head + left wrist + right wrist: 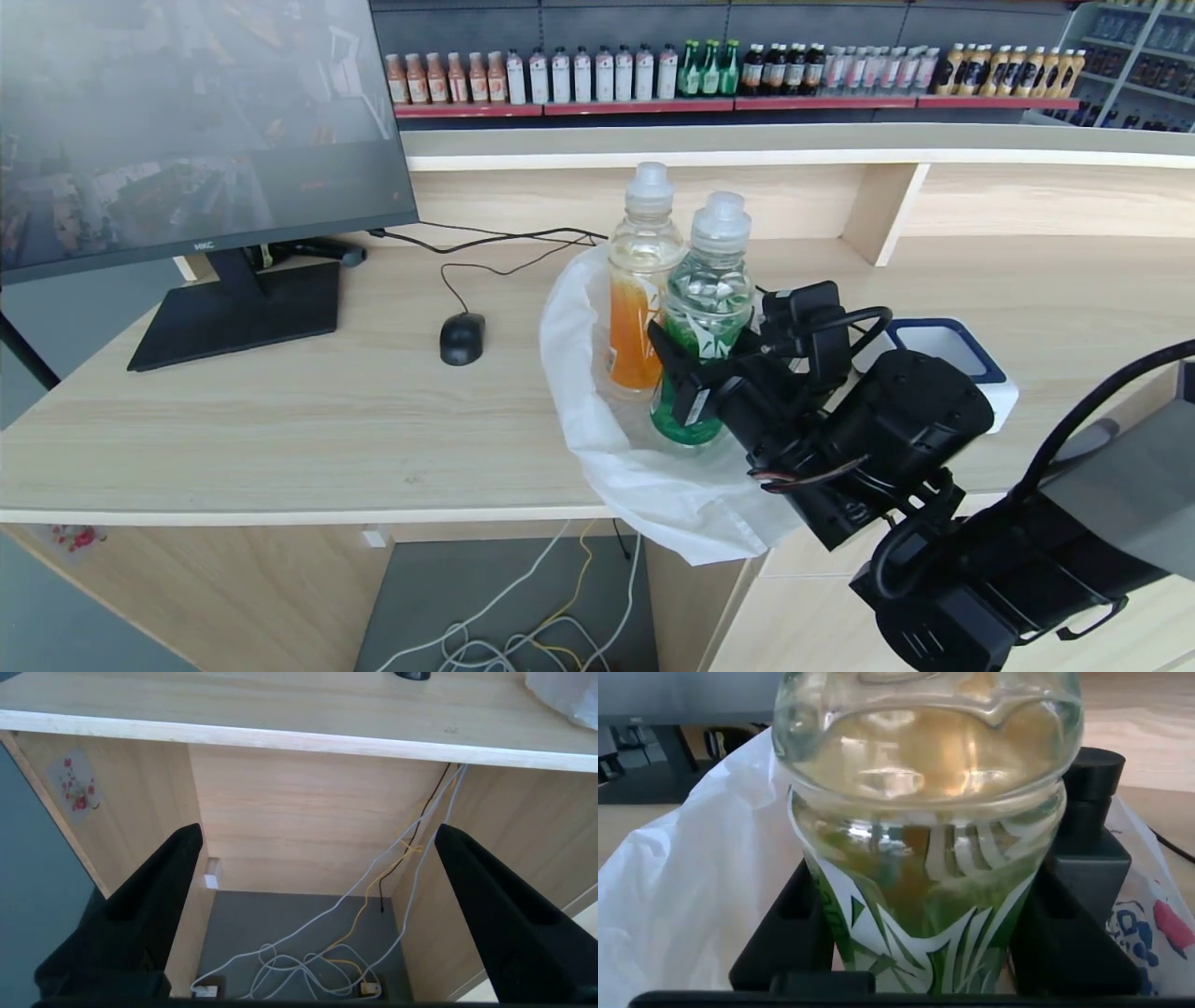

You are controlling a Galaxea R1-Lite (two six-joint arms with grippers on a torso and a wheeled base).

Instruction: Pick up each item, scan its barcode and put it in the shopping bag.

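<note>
White plastic bag (571, 359): lies open on the desk (280, 420) near its front edge, rim slumped, one fold hanging over the edge.

Orange bottle (639, 313): upright inside the bag, clear with orange drink about two-thirds up, cap on.

Green bottle (707, 303): upright, green-leaf label, cap on. It is within the bag's mouth, just beside the orange bottle and apparently touching it. Whether its base rests on the bag floor cannot be told.

Right end effector (724, 347): closed around the green bottle's lower body, a black finger pressed on each side of the label. The wrist view shows the bottle (924, 849) filling the gap between the fingers, with bag plastic (682, 887) behind.

Left end effector (318, 915): spread wide, holding nothing, low in front of the desk and facing the recess with loose cables (308, 961).

Scanner (938, 338): white box with a blue rim, on the desk behind the right arm.

Other stock: monitor (187, 121) and mouse (462, 338) to the left of the bag; shelf (728, 105) of drinks along the back wall.

Step in hand, as judged: bagging the green bottle, the second item, with the placing nearly complete.

Next move calls for: seating the base on the bag floor, then parting the fingers just enough to clear the label. Withdraw away from the orange bottle so that neither bottle tips and the bag film is not dragged along.
</note>
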